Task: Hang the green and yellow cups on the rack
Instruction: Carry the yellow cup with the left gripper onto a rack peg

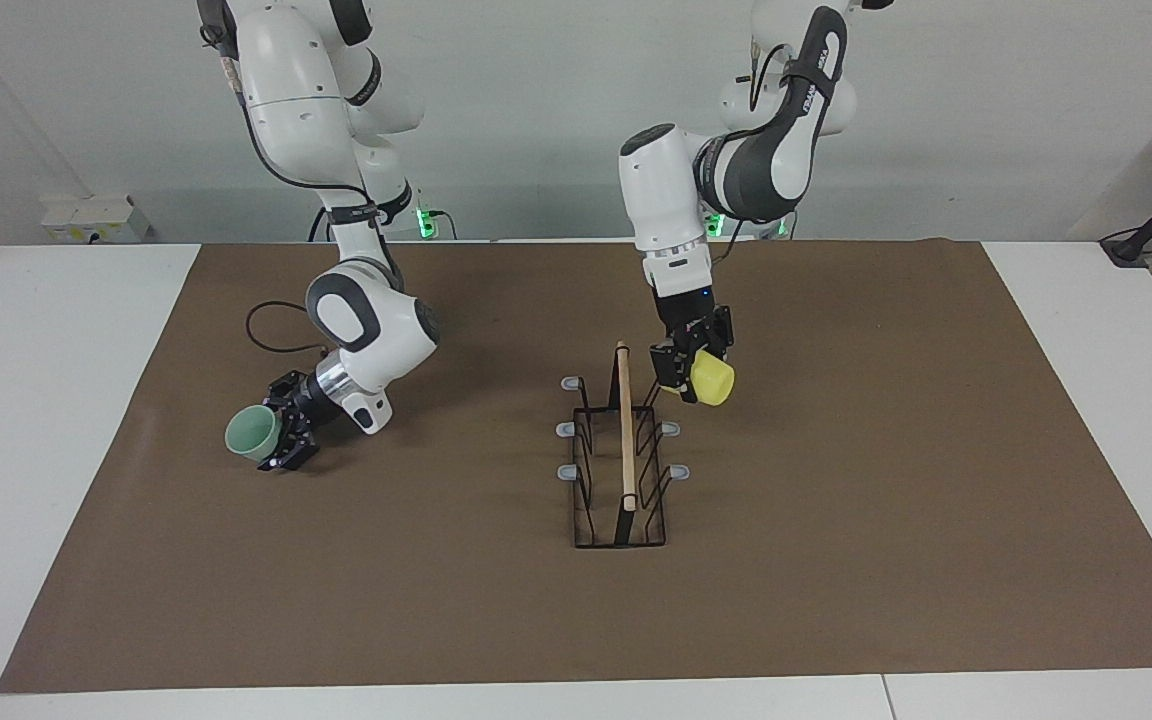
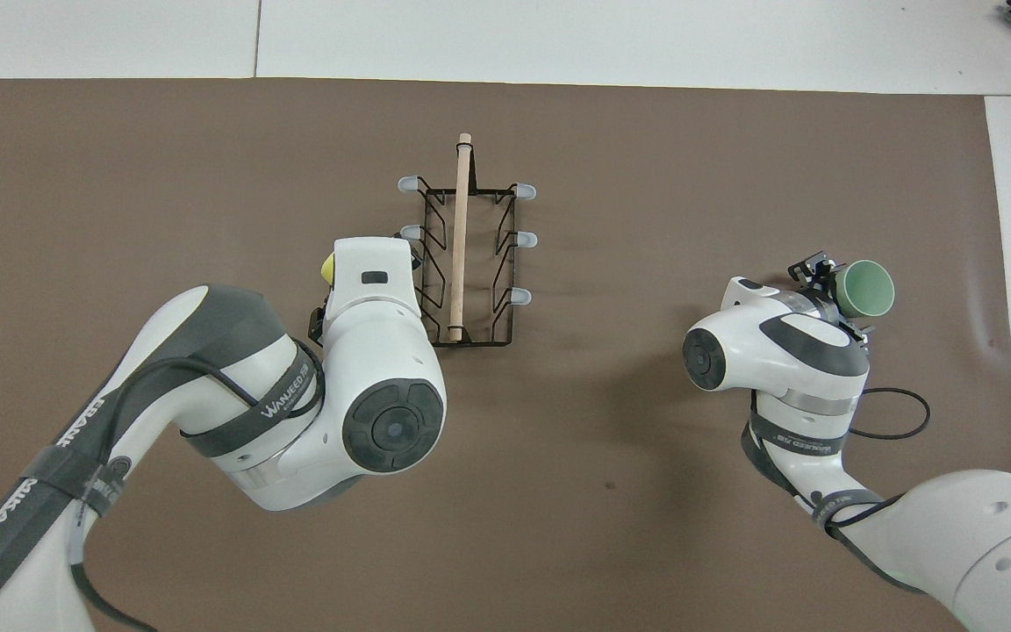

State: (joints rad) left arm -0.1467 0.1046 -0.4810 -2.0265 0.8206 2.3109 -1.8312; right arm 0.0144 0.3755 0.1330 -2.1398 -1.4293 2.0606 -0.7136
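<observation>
Facing view: left gripper pinches the bright yellow cup at centre, beside the rack; right gripper straddles the mint green cup, centre-left.

In the overhead view the left arm hides most of the yellow cup and one peg of the rack; both arms are cut off by the bottom edge.

A white worktop is seen, largely covered by a brown mat. A plain pale wall is seen along the robots' end. A white socket box is set against it.
</observation>
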